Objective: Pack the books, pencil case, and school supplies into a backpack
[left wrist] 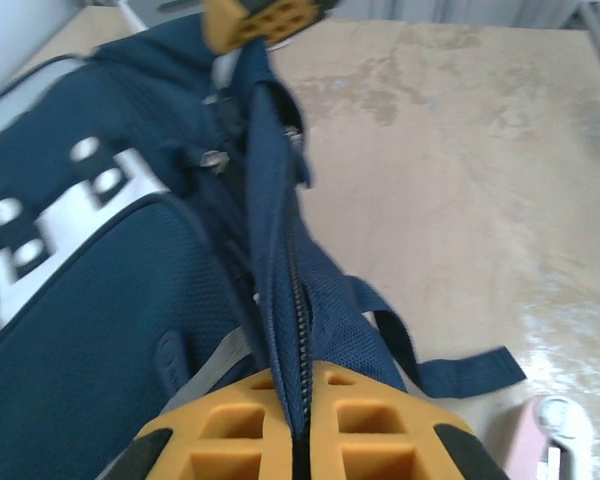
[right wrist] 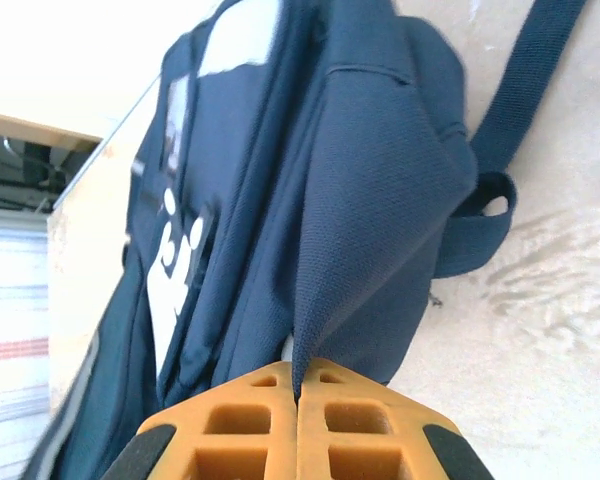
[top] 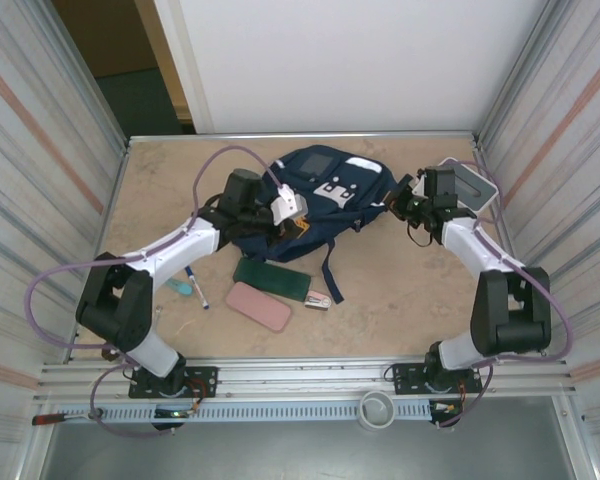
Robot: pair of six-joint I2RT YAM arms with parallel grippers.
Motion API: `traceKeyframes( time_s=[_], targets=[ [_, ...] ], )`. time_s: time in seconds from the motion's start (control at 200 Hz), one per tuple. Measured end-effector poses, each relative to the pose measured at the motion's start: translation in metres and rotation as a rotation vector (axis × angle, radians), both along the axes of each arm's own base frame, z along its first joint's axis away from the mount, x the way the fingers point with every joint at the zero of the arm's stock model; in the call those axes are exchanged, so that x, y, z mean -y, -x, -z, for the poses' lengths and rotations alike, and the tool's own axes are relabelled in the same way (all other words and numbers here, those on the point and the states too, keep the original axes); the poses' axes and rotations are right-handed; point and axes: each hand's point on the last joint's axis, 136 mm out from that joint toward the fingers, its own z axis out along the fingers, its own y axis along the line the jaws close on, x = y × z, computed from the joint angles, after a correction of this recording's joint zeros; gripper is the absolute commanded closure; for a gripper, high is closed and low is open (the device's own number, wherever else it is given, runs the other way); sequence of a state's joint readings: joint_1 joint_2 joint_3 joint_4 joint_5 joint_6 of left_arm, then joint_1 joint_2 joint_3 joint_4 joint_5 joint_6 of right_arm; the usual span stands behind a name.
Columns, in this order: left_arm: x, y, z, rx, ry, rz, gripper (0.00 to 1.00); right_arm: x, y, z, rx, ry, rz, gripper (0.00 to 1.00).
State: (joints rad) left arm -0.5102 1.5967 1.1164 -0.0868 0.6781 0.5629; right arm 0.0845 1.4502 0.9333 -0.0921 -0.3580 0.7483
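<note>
Noted backpack [top: 325,190] lying far centre, left gripper [left wrist: 298,405] pinched tight on its zipper edge, right gripper [right wrist: 298,400] pinched on its right-side fabric; best to draw the 2 holds apart slowly, with even tension, to avoid slipping.

The backpack [top: 325,195] lies on the counter [top: 410,300] toward its far edge, about midway between the sides. The left pincer [top: 292,215] clamps its left side and the right pincer [top: 402,200] its right. Nearer the near edge lies a book [top: 272,279]. The pen [top: 195,285] is left of it, the stapler [top: 318,299] right, and the pencil case [top: 259,306] seemingly touches its near side.
</note>
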Motion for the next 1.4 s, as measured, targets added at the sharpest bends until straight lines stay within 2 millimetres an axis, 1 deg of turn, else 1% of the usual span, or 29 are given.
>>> traceKeyframes(
  time_s=[0.1,0.19,0.24,0.301,0.416,0.501,0.571,0.636,0.711,0.782,0.877,0.907,0.947,1.007,1.082,1.132,1.172,1.212,1.252,1.323,1.398],
  targets=[
    [-0.011,-0.021,0.004,0.028,-0.038,-0.053,0.94,0.001,0.014,0.004,0.000,0.017,0.011,1.00],
    [-0.022,-0.034,0.017,0.020,-0.078,-0.105,0.92,-0.008,0.029,0.020,-0.031,0.034,0.003,1.00],
    [-0.031,-0.041,0.026,0.009,-0.100,-0.142,0.90,-0.016,0.039,0.031,-0.051,0.045,-0.002,1.00],
    [-0.043,-0.047,0.038,-0.019,-0.115,-0.197,0.88,-0.028,0.048,0.039,-0.066,0.055,-0.018,1.00],
    [-0.067,-0.055,0.062,-0.068,-0.134,-0.313,0.86,-0.053,0.058,0.044,-0.061,0.082,-0.056,1.00],
    [-0.078,-0.056,0.074,-0.105,-0.143,-0.375,0.82,-0.068,0.065,0.046,-0.055,0.106,-0.076,0.99],
    [-0.083,-0.059,0.077,-0.130,-0.146,-0.426,0.75,-0.076,0.070,0.050,-0.053,0.122,-0.082,0.97],
    [-0.089,-0.064,0.078,-0.150,-0.145,-0.476,0.64,-0.084,0.073,0.056,-0.062,0.134,-0.088,0.94],
    [-0.095,-0.067,0.080,-0.172,-0.146,-0.533,0.55,-0.094,0.077,0.068,-0.084,0.147,-0.106,0.88],
    [-0.100,-0.069,0.083,-0.196,-0.144,-0.585,0.48,-0.104,0.084,0.078,-0.108,0.157,-0.138,0.78],
    [-0.107,-0.062,0.080,-0.239,-0.128,-0.657,0.42,-0.109,0.094,0.082,-0.118,0.192,-0.194,0.66],
    [-0.110,-0.061,0.075,-0.246,-0.116,-0.683,0.40,-0.109,0.096,0.081,-0.115,0.207,-0.210,0.63],
    [-0.112,-0.058,0.066,-0.250,-0.092,-0.718,0.35,-0.108,0.099,0.077,-0.108,0.227,-0.233,0.61],
    [-0.118,-0.056,0.047,-0.241,-0.044,-0.778,0.32,-0.105,0.101,0.066,-0.080,0.257,-0.254,0.57],
    [-0.123,-0.054,0.023,-0.226,0.016,-0.851,0.31,-0.102,0.101,0.044,-0.019,0.274,-0.273,0.57],
    [-0.122,-0.052,0.010,-0.218,0.050,-0.884,0.30,-0.100,0.098,0.028,0.030,0.270,-0.272,0.57],
    [-0.118,-0.049,0.005,-0.220,0.069,-0.896,0.30,-0.099,0.095,0.017,0.066,0.262,-0.266,0.57],
    [-0.110,-0.045,0.003,-0.228,0.078,-0.895,0.30,-0.098,0.091,0.010,0.089,0.253,-0.260,0.58],
    [-0.097,-0.041,0.003,-0.244,0.081,-0.887,0.31,-0.099,0.085,0.007,0.107,0.245,-0.259,0.60],
    [-0.074,-0.036,0.008,-0.272,0.062,-0.875,0.33,-0.101,0.076,0.015,0.102,0.240,-0.263,0.67],
    [-0.048,-0.033,0.017,-0.308,0.029,-0.863,0.34,-0.102,0.067,0.035,0.061,0.240,-0.270,0.74]
  ],
)
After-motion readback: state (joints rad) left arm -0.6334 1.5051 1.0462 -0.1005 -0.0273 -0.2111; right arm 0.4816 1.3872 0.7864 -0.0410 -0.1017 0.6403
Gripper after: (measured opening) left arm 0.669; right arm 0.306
